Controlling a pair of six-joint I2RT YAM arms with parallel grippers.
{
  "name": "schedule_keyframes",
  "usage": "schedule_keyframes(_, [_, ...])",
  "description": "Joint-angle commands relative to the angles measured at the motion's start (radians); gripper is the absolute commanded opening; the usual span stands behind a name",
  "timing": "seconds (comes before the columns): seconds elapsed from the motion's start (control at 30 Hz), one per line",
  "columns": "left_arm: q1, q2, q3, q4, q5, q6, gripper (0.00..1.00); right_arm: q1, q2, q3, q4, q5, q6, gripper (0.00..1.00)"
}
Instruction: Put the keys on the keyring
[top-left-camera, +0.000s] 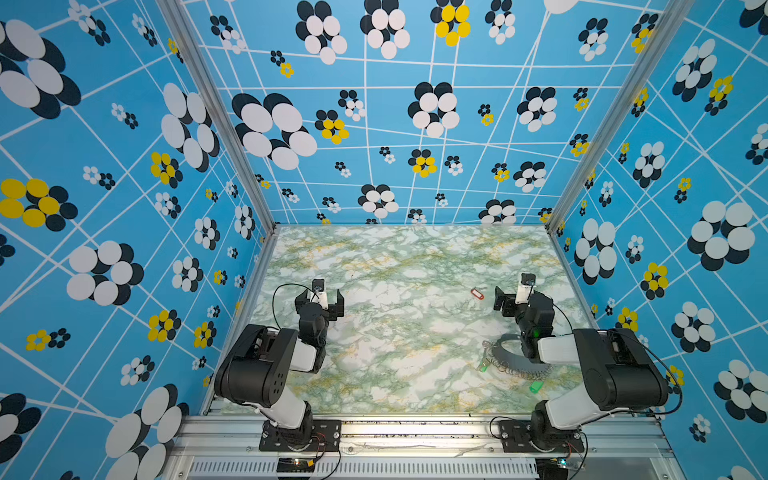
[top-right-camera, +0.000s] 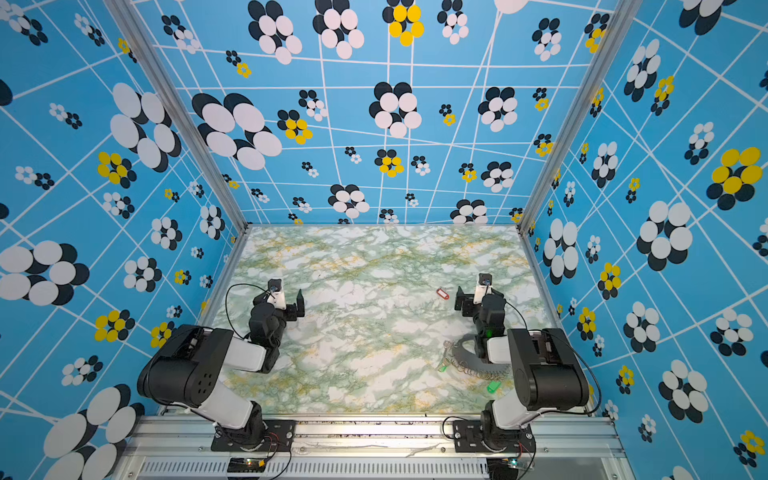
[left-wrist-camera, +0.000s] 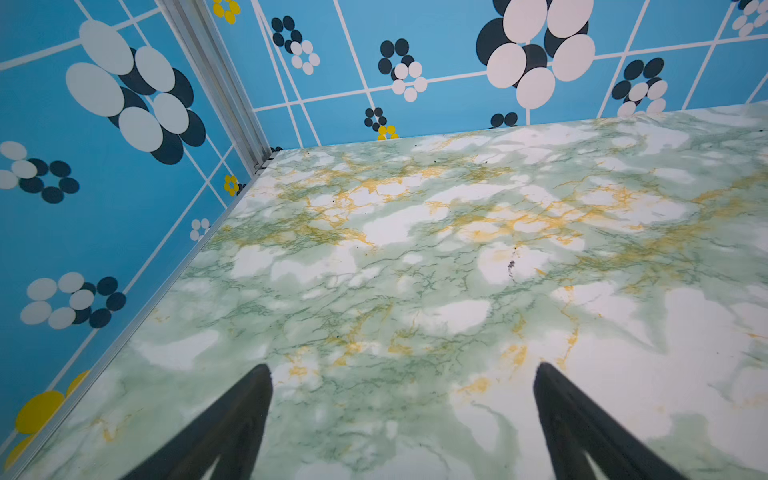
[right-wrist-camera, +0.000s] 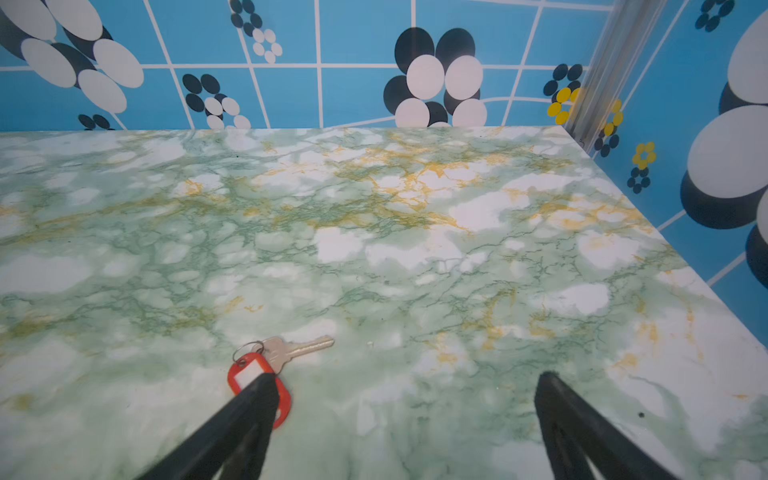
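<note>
A silver key (right-wrist-camera: 297, 348) on a red tag (right-wrist-camera: 245, 374) with a white window lies on the marbled table, seen in both top views (top-left-camera: 477, 294) (top-right-camera: 443, 294). My right gripper (right-wrist-camera: 407, 377) is open just right of it (top-left-camera: 517, 296) (top-right-camera: 478, 297). One finger hides part of the tag, and nothing is between the jaws. The grey crescent keyring (top-left-camera: 505, 353) (top-right-camera: 465, 353) lies under the right arm, wire rings along its edge. A green tag (top-left-camera: 536, 386) (top-right-camera: 492, 386) lies near it and another (top-left-camera: 483, 368) at its end. My left gripper (left-wrist-camera: 402, 368) (top-left-camera: 321, 303) (top-right-camera: 279, 301) is open over bare table.
Blue flower-patterned walls close the table on three sides, with aluminium corner posts (top-left-camera: 266, 216) (top-left-camera: 555, 216). A metal rail (top-left-camera: 415, 428) with both arm bases runs along the front edge. The right arm's elbow (top-left-camera: 615, 374) hangs over the near right corner.
</note>
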Motion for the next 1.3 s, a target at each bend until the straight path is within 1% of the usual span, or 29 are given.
schedule_keyframes(0.0, [0.005,-0.009,-0.009,0.036,0.022,0.008,0.99,-0.001,0.0,0.02,-0.021,-0.011,0.011,0.99])
schedule_keyframes(0.23, [0.009,-0.013,0.014,-0.012,0.019,0.003,0.99,-0.001,0.0,0.02,-0.021,-0.011,0.01,0.99])
schedule_keyframes(0.43, [0.01,-0.014,0.014,-0.013,0.021,0.002,0.99,-0.002,-0.001,0.02,-0.019,-0.011,0.011,0.99])
schedule_keyframes(0.57, [0.011,-0.015,0.014,-0.016,0.024,0.0,0.99,-0.001,0.0,0.027,-0.034,0.014,0.02,0.99])
schedule_keyframes(0.87, [0.026,-0.023,0.038,-0.07,0.051,-0.01,0.99,-0.001,-0.001,0.032,-0.042,0.014,0.02,0.99])
schedule_keyframes(0.93, [0.033,-0.034,0.048,-0.094,0.048,-0.017,0.99,0.002,-0.035,0.033,-0.07,0.017,0.013,0.99])
schedule_keyframes(1.0, [0.036,-0.096,0.07,-0.193,0.04,-0.026,0.99,0.021,-0.128,0.043,-0.184,0.09,0.023,0.99])
schedule_keyframes(1.13, [0.032,-0.214,0.219,-0.547,-0.009,-0.037,0.99,0.036,-0.312,0.173,-0.631,0.165,0.121,0.99])
schedule_keyframes(1.2, [0.027,-0.248,0.285,-0.645,-0.035,-0.074,0.99,0.049,-0.373,0.247,-0.85,0.17,0.191,0.99])
schedule_keyframes(1.27, [0.024,-0.276,0.353,-0.747,-0.022,-0.108,0.99,0.06,-0.407,0.309,-1.048,0.161,0.258,0.99])
